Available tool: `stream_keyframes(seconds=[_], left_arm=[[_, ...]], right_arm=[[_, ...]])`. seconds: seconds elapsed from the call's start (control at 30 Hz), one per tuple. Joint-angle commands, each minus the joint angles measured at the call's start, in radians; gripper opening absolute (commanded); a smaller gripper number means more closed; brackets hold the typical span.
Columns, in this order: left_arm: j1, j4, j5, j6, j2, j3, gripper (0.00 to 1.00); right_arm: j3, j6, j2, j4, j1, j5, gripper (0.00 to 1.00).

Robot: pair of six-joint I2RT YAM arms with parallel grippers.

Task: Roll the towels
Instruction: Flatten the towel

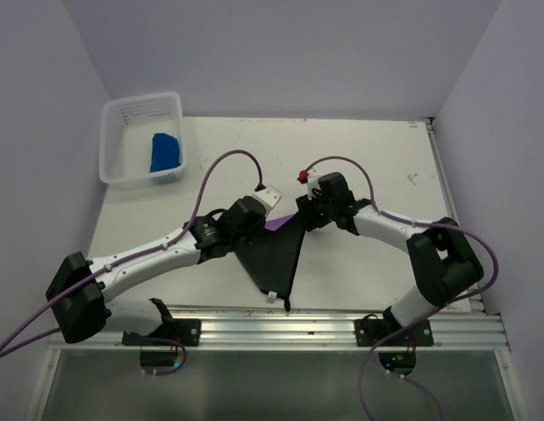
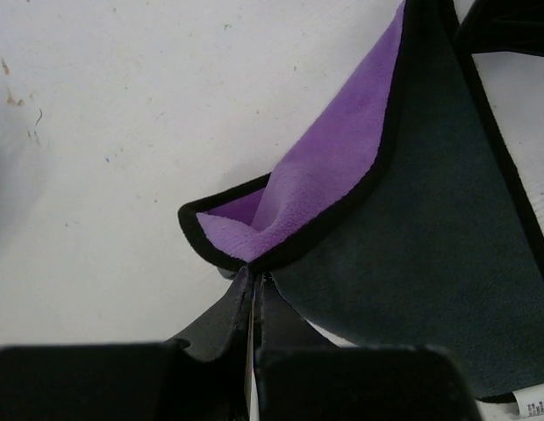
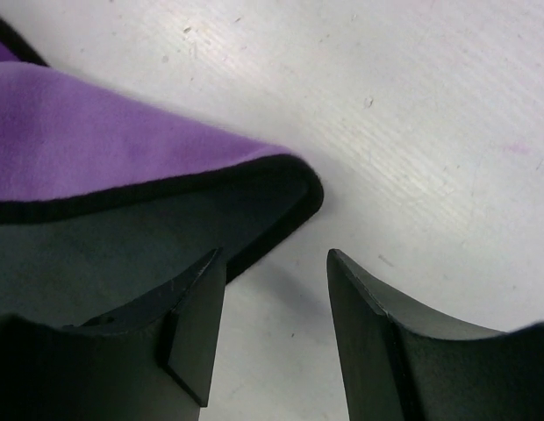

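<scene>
my left jaws: pinched shut on a turned-up corner of the dark grey towel with purple underside and black trim (image 2: 430, 263) | my right jaws: spread wide at the towel's other lifted corner, gripping nothing | towel: mid white bench (image 1: 368, 167), between my arms | blue towel bundle (image 1: 165, 152): inside white plastic basket (image 1: 110, 140), far-left corner
</scene>
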Motion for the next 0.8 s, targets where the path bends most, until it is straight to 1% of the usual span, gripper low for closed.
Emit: stream_keyframes(seconds=[0.0, 0.03, 0.13, 0.4, 0.5, 0.6, 0.63, 0.7, 0.73, 0.77], left_arm=[[0.017, 0.044, -0.009, -0.001, 0.018, -0.002, 0.0], [0.02, 0.05, -0.006, 0.001, 0.027, 0.0, 0.0], [0.029, 0.055, 0.002, 0.011, 0.04, 0.006, 0.0], [0.047, 0.067, 0.019, 0.036, 0.055, 0.015, 0.0], [0.052, 0.078, 0.03, 0.041, 0.058, 0.015, 0.0], [0.058, 0.087, 0.034, 0.047, 0.058, 0.015, 0.0], [0.058, 0.091, 0.037, 0.047, 0.058, 0.015, 0.0], [0.069, 0.094, 0.043, 0.05, 0.057, 0.012, 0.0], [0.072, 0.094, 0.047, 0.05, 0.055, 0.012, 0.0], [0.078, 0.096, 0.048, 0.05, 0.055, 0.009, 0.0]], right_arm=[[0.093, -0.023, 0.071, 0.026, -0.001, 0.05, 0.53], [0.106, -0.055, 0.089, 0.022, 0.001, 0.053, 0.53], [0.151, -0.075, 0.15, 0.009, -0.002, 0.055, 0.53], [0.246, -0.058, 0.256, -0.036, -0.013, 0.061, 0.52], [0.272, -0.055, 0.285, -0.055, -0.012, 0.052, 0.5], [0.283, -0.052, 0.298, -0.06, -0.013, 0.046, 0.43], [0.283, -0.052, 0.298, -0.061, -0.012, 0.038, 0.37], [0.28, -0.058, 0.292, -0.064, -0.012, 0.027, 0.3], [0.278, -0.066, 0.281, -0.07, -0.012, 0.024, 0.23], [0.274, -0.068, 0.275, -0.072, -0.012, 0.018, 0.2]])
